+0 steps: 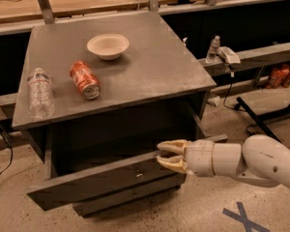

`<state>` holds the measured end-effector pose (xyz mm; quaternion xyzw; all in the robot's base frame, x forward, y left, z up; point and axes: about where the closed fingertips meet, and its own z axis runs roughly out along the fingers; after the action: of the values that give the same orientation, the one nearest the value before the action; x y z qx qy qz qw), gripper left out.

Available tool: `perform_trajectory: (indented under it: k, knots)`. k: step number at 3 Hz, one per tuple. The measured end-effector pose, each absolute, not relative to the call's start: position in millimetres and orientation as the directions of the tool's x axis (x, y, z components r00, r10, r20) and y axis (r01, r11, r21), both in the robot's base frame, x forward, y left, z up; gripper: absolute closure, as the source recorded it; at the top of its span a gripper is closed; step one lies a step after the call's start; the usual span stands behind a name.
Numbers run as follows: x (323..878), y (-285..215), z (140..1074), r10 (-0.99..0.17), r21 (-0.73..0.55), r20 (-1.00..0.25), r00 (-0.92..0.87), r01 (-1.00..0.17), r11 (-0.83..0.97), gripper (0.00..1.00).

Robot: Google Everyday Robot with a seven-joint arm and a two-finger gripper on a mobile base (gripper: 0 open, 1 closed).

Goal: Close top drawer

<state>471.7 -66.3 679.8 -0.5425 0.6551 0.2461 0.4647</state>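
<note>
Top drawer (96, 182) stands pulled well out of the dark grey cabinet (150, 71). Its wide front panel hangs forward of the cabinet body and slants across the view from lower left to upper right, with the dark hollow of the drawer open behind it. The cabinet's flat top is the largest surface in view and carries three things, all well apart from the drawer.

The white robot arm (261, 161) reaches in from the right edge, running roughly level toward the drawer front. Below the top drawer, a second grey drawer front (121, 199) sits further back.

At the end of the arm, the gripper (159, 152) lies at the upper edge of the top drawer's front panel, right of its centre. Its two tan fingers (173, 146) point left, spread a little apart with nothing between them. Whether the lower finger touches the panel cannot be told.

On the cabinet top, a clear plastic water bottle (40, 92) lies near the left edge. An orange soda can (84, 79) lies on its side just to the right of it, and a pale bowl (108, 46) stands upright further back. A tiny metal knob (138, 174) shows at the middle of the top drawer's front, below and left of the gripper.
</note>
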Motion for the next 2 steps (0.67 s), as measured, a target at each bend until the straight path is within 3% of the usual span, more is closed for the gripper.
perform_trajectory:
  k: [1,2]
  knots:
    - [471.7,-66.3,685.3,-0.482,-0.182,-0.876,0.021,-0.94,0.29,1.0]
    - [471.7,-66.3,685.5,-0.482,-0.182,-0.876,0.021,-0.94,0.29,0.74]
